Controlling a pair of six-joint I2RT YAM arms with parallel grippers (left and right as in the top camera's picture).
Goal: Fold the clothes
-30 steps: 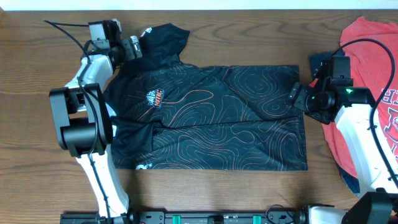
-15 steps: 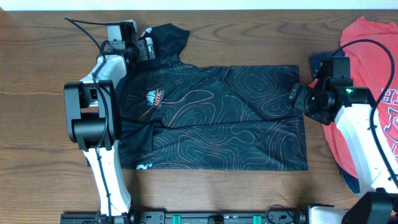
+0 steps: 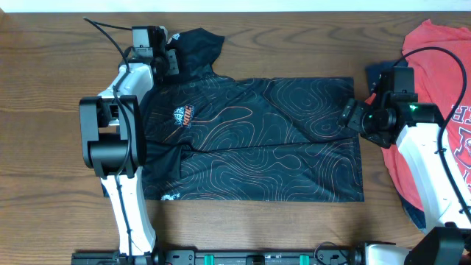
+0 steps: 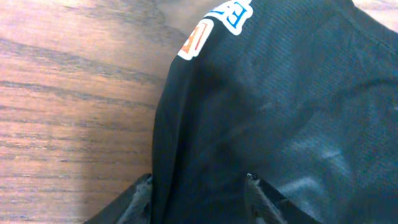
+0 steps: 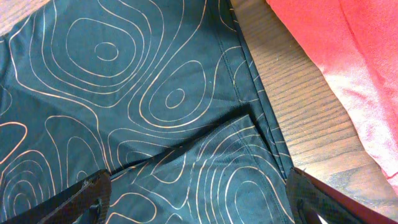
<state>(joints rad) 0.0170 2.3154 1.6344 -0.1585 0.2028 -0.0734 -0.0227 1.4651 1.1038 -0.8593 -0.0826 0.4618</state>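
Two grippers start folding the shirt (image 3: 257, 140): left gripper (image 4: 198, 190) narrow astride a sleeve (image 4: 280, 93), right gripper (image 5: 196, 193) wide; pinching should come next.

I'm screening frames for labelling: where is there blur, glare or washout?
Overhead: even light, black shirt sharp. Left wrist: very close, soft focus, pale sheen on the cloth lower right. Right wrist: contour lines crisp, red garment washed out toward the right edge.
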